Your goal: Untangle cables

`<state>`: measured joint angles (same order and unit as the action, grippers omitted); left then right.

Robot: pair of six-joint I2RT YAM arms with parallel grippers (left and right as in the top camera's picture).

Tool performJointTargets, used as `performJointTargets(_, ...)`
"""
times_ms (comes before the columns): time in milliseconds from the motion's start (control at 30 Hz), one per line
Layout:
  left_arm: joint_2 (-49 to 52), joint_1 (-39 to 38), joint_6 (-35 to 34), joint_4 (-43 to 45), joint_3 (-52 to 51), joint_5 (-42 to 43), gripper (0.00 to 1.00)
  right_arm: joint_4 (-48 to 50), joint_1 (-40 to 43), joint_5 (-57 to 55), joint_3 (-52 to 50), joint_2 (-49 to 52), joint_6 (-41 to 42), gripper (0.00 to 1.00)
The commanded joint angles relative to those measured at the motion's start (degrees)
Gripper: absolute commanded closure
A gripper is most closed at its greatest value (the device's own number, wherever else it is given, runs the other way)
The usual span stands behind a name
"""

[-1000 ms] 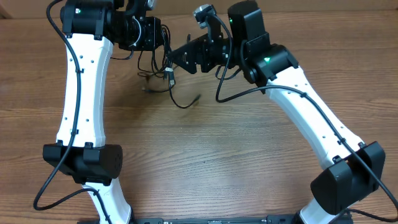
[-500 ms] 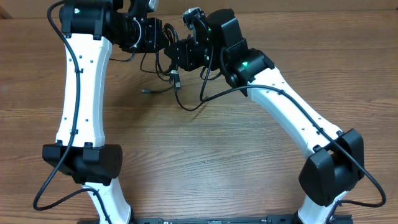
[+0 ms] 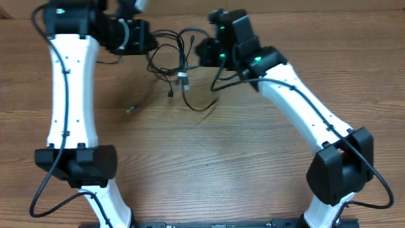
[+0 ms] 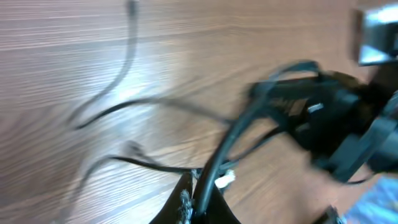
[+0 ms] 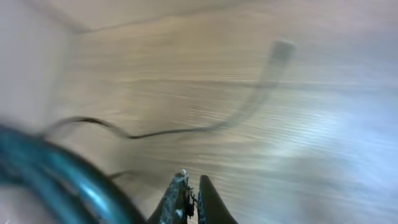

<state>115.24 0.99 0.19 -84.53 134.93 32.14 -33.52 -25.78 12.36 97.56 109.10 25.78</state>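
Cables (image 3: 169,56): black tangle strung between the two pincers, with loose strands drooping from it toward the worktop (image 3: 228,152).
Left pincer (image 4: 200,194): clenched on the cables; a thick black strand runs up from between its tips.
Right pincer (image 5: 189,194): clenched, tips pressed together; blur hides whether any strand is caught there.
Silver-tipped plug (image 3: 183,77): hangs just under the tangle, between both pincers, nearer the right pincer.
Thin strand (image 5: 180,130): ahead of the right pincer, apart from its tips.
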Motion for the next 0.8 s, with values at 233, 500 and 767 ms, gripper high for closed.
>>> performJointTargets(233, -0.6, 11.4, 1.2, 0.0, 0.6, -8.4, 0.96, -20.9, 14.7, -23.9, 0.8, -4.5, 4.7, 0.96)
performJointTargets(500, -0.6, 12.9, 1.6, 0.1, 0.6, -8.8, 0.96, -28.4, 19.5, -29.4, 0.7, -4.5, 3.9, 0.96)
performJointTargets(767, -0.6, 12.9, 2.4, 0.0, 0.6, -10.1, 0.96, -26.9, 19.9, -4.3, 0.8, -4.7, -15.6, 0.96)
